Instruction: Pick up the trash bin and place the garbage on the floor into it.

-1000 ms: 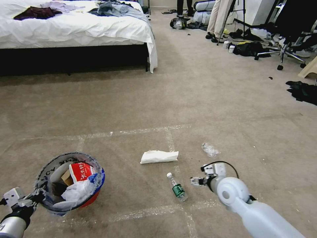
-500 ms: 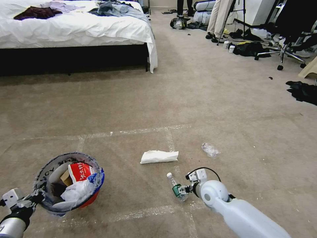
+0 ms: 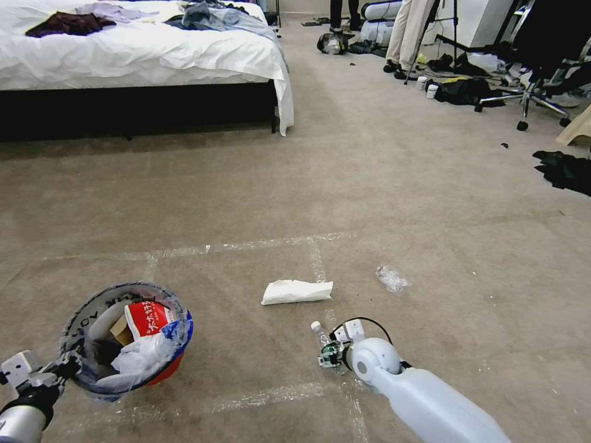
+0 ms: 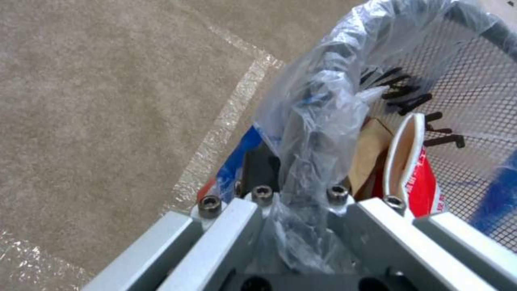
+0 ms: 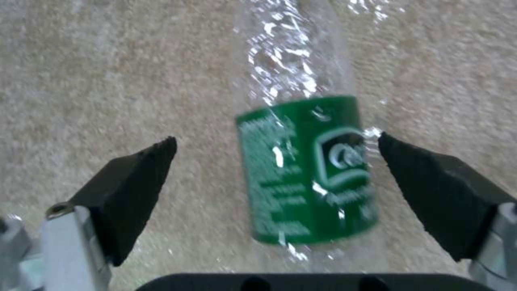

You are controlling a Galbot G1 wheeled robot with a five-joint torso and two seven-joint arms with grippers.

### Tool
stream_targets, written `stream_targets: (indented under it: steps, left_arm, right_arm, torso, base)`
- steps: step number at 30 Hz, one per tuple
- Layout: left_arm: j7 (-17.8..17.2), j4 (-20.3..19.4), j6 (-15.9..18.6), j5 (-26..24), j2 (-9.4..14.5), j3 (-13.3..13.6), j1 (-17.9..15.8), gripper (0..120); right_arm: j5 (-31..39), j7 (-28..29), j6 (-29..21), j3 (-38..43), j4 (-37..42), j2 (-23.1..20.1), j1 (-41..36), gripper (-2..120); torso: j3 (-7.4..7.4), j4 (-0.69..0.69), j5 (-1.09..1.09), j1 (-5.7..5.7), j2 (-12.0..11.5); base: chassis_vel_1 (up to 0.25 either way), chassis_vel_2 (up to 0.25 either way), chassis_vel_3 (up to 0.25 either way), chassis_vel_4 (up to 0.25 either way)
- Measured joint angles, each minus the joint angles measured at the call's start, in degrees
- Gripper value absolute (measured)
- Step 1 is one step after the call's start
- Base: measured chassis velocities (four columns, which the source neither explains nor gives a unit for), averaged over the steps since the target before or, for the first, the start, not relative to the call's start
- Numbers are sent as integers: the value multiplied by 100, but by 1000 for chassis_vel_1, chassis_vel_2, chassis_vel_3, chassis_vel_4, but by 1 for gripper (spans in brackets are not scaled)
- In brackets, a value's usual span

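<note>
Right wrist view: right gripper [image 5: 274,169] straddles the bottle [image 5: 304,169], jaws open, ready to close; left gripper [image 4: 291,226] clamps the bin [image 3: 126,338] rim, keeping it near.

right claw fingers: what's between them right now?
The plastic bottle, green label up, lies on the floor between the open right claw's fingers, neither pad touching it, in the right wrist view.
</note>
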Motion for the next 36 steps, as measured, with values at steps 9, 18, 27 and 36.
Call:
stream_targets:
  steps: [9,18,27,36]
  left_arm:
    - [-7,6,-10,-19,18,0,-7,1]
    - [-15,6,-12,-6,8,26,-5,1]
    - [-16,5,-12,19,9,41,25,1]
    - [-21,-67,32,28,6,66,36,1]
  right_arm:
    - [-151,-38,108,-55,-311,282,33,74]
    - [-265,-62,246,41,-297,242,-115,43]
    - [-313,-66,418,278,65,17,-251,20]
    - [-287,-314,945,463,1354,-340,509,19]
  torso:
    - [0,0,0,0,0]
    - [0,0,0,0,0]
    - [0,0,1,0,0]
    - [0,-1,1,0,0]
  base:
    - [0,0,0,0]
    - [0,0,0,0]
    - [0,0,0,0]
    - [0,0,0,0]
